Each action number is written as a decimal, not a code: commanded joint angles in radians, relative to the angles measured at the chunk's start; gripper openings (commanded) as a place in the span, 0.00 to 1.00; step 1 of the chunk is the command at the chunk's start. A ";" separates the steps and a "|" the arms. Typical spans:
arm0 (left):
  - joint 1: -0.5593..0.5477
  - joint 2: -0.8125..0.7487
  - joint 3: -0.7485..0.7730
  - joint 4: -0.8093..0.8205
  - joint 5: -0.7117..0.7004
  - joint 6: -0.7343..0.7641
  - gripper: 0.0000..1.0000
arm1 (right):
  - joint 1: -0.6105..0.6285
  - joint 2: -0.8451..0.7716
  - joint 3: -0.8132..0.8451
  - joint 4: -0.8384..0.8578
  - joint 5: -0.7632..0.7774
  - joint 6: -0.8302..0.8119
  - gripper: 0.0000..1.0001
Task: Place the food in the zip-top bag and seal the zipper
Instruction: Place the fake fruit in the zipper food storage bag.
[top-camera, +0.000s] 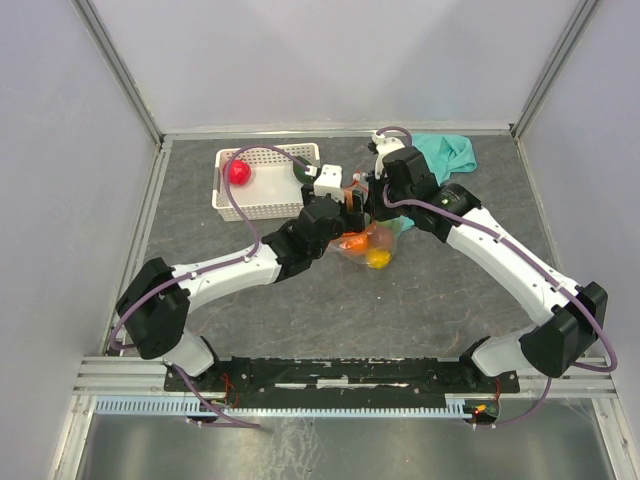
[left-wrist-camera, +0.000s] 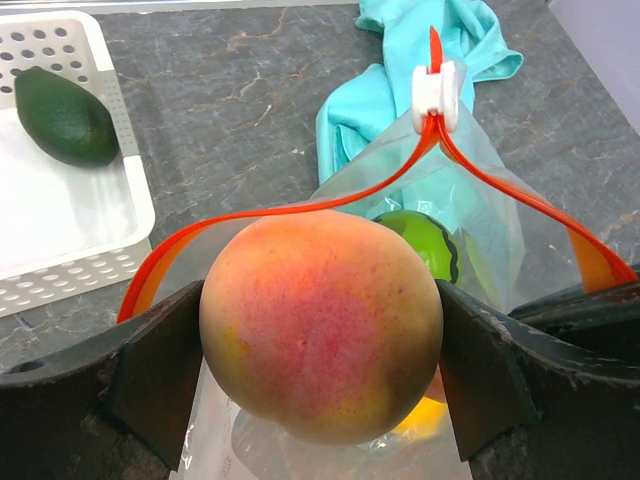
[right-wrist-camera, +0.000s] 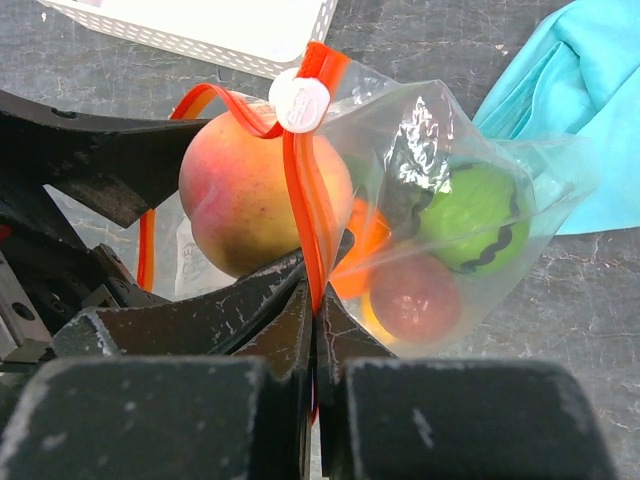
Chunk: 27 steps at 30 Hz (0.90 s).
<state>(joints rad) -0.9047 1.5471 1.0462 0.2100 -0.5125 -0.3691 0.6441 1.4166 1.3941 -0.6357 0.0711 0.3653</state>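
Note:
My left gripper (left-wrist-camera: 320, 305) holds a peach-pink fruit (left-wrist-camera: 320, 325), one finger on each side, right at the open mouth of the clear zip-top bag (left-wrist-camera: 480, 200). The red-orange zipper (left-wrist-camera: 300, 207) spreads around the peach, with its white slider (left-wrist-camera: 435, 90) at the far end. My right gripper (right-wrist-camera: 315, 300) is shut on the zipper strip (right-wrist-camera: 305, 190) and holds the bag's mouth up. Inside the bag (right-wrist-camera: 450, 200) lie a green fruit (right-wrist-camera: 470, 215), a brownish one (right-wrist-camera: 413, 297) and an orange one (right-wrist-camera: 365, 250). A red fruit (top-camera: 238, 171) and a dark green one (left-wrist-camera: 65, 115) lie in the basket.
The white perforated basket (top-camera: 265, 195) stands at the back left. A teal cloth (top-camera: 445, 152) lies crumpled behind the bag, at the back right. Both arms meet over the bag (top-camera: 375, 245) in the middle of the grey table.

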 joint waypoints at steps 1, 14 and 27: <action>-0.002 -0.029 0.040 0.028 0.038 -0.037 0.87 | 0.003 -0.043 0.002 0.057 0.014 0.015 0.02; -0.003 -0.096 0.018 -0.050 0.125 -0.040 1.00 | 0.002 -0.046 -0.004 0.063 0.027 0.021 0.02; -0.002 -0.270 0.083 -0.429 0.141 -0.073 1.00 | 0.003 -0.050 -0.009 0.059 0.036 0.025 0.02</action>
<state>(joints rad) -0.9051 1.3605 1.0775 -0.0593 -0.3687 -0.3817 0.6441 1.4063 1.3827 -0.6247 0.0944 0.3786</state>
